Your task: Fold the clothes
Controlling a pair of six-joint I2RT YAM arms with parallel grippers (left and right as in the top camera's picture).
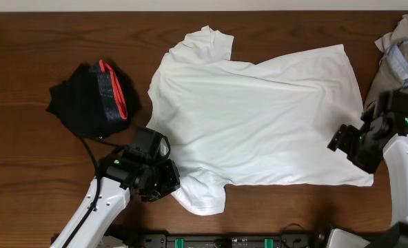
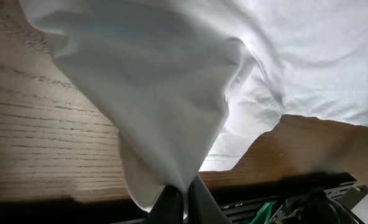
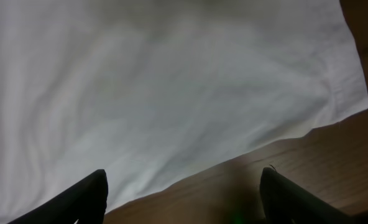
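A white T-shirt (image 1: 259, 117) lies spread flat on a wooden table (image 1: 25, 172). Its long axis runs side to side, with the sleeves toward the left arm and the hem toward the right. The left gripper (image 2: 183, 193) is pinched shut on the near sleeve's fabric. The right gripper (image 3: 181, 186) hovers by the hem's near corner, fingers wide apart and holding nothing, with the hem edge just ahead.

A dark brown wooden table (image 1: 25, 41) with visible grain lies under the shirt, evenly lit.
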